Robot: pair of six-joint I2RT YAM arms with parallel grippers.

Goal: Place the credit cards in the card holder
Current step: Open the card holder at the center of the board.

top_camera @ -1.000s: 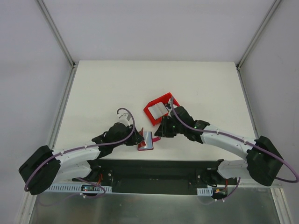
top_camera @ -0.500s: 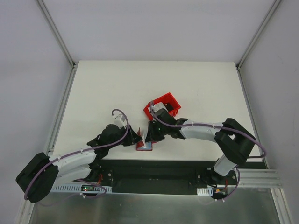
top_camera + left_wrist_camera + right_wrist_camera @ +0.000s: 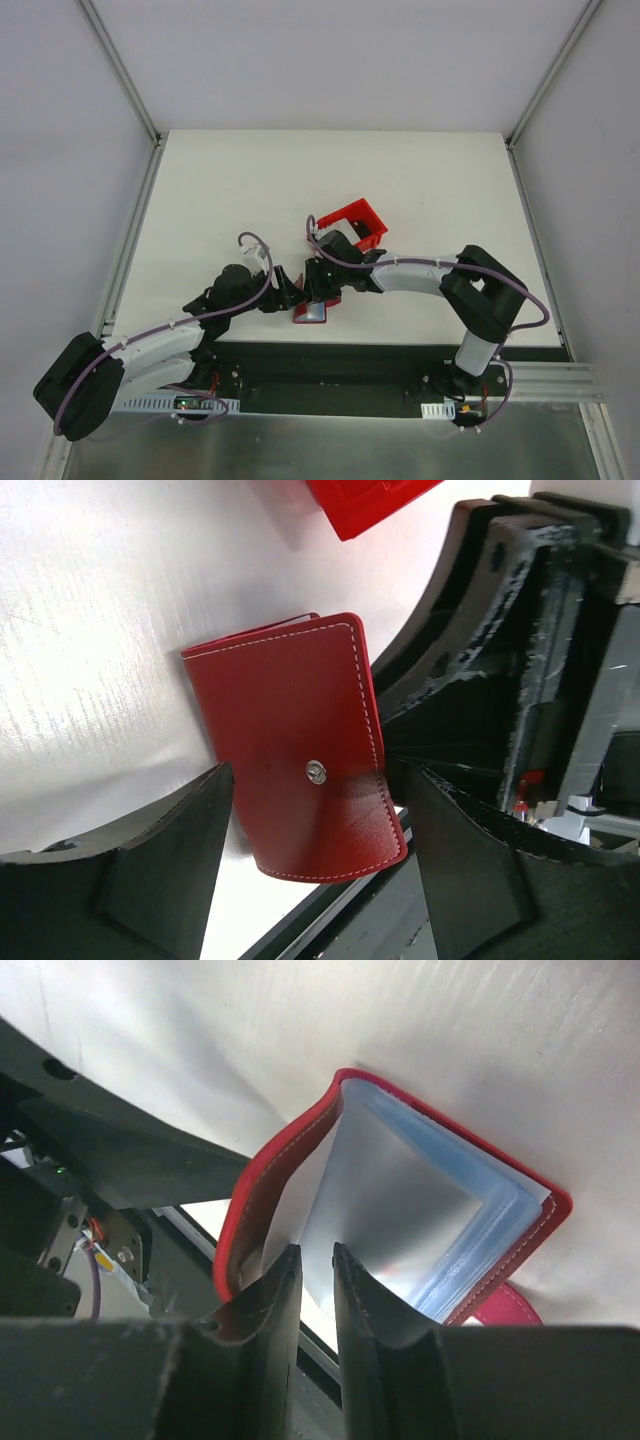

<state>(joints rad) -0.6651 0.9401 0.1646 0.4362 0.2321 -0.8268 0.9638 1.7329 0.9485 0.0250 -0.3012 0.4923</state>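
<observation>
The card holder [image 3: 312,312] is a red wallet standing open at the table's near edge. In the left wrist view its red outer cover [image 3: 290,740] with a metal snap stands between my left gripper's [image 3: 318,865] wide-apart fingers. My left gripper [image 3: 293,290] is on the wallet's left. My right gripper [image 3: 322,288] is over it, nearly shut, with no card between its fingers. The right gripper's [image 3: 317,1260] bare fingertips are at the pale blue-grey pockets [image 3: 500,1210] inside the red cover [image 3: 265,1165]. No cards show.
A red open-topped bin [image 3: 358,222] stands just behind the wallet; its corner shows in the left wrist view [image 3: 370,500]. The table's near edge and the dark base rail [image 3: 340,365] lie right below the wallet. The right arm's body [image 3: 500,630] crowds the left wrist view.
My right gripper has moved from the red bin down-left to the wallet, carrying no card. The left gripper has stayed at the wallet, shifting slightly.
</observation>
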